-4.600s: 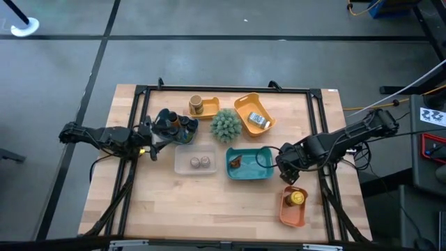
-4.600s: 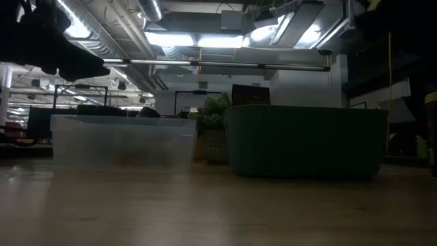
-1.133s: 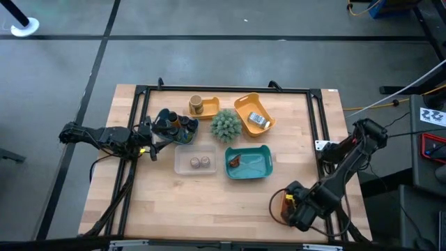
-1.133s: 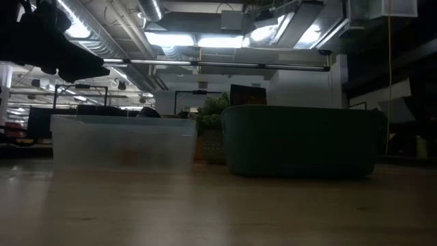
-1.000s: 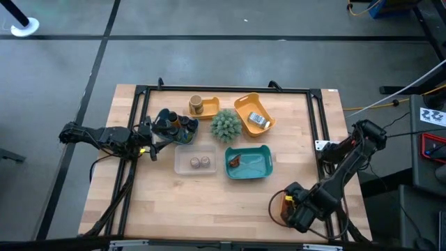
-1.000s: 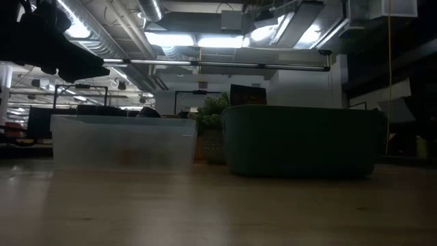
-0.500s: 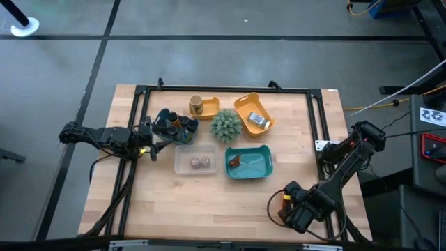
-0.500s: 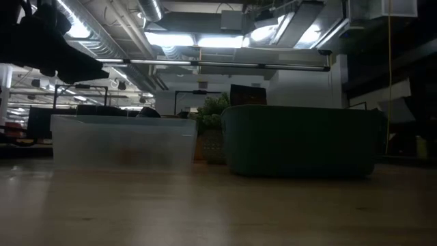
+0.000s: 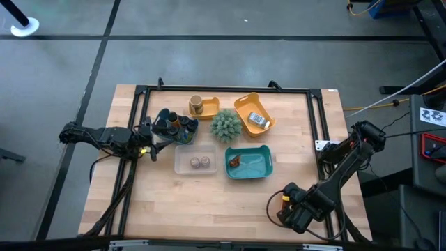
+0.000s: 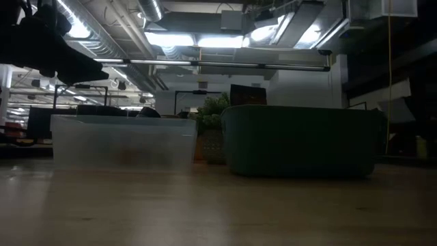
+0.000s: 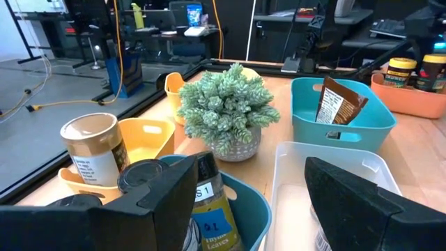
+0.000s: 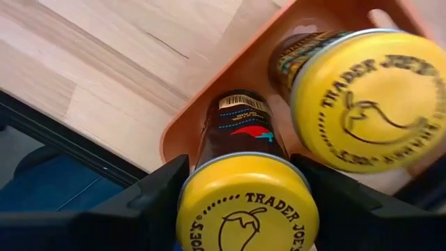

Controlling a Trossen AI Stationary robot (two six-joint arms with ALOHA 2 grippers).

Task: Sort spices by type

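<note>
My right gripper [image 9: 287, 206] hangs over the orange tray [image 12: 230, 70] at the table's near right corner, pointing down, shut on a yellow-lidded jar [image 12: 247, 202]. A second yellow-lidded jar [image 12: 362, 97] stands beside it in the same tray. My left gripper [image 9: 155, 139] waits open at the far left, level, beside the blue tray with dark-capped jars [image 9: 171, 122]. Farther off are a tan jar [image 9: 196, 105], two grey tins [image 9: 201, 162], an amber packet [image 9: 237, 162] and a white-blue sachet [image 9: 258, 120], each lying or standing in its own tray. My right gripper has the yellow lid [image 12: 202, 202] of the jar between its two fingers [image 12: 157, 195], one on each side of the lid's rim. The fingers come from above, pointing down. The jar stands upright, its lower end down in the orange tray; whether it rests on the tray floor is hidden.
A green spiky plant [image 9: 225, 125] stands in the middle of the far trays. The clear tray [image 10: 123, 140] and teal tray [image 10: 300, 140] stand mid-table. A black frame [image 9: 317, 125] runs around the table, close to the right arm. Bare wood lies at the near left.
</note>
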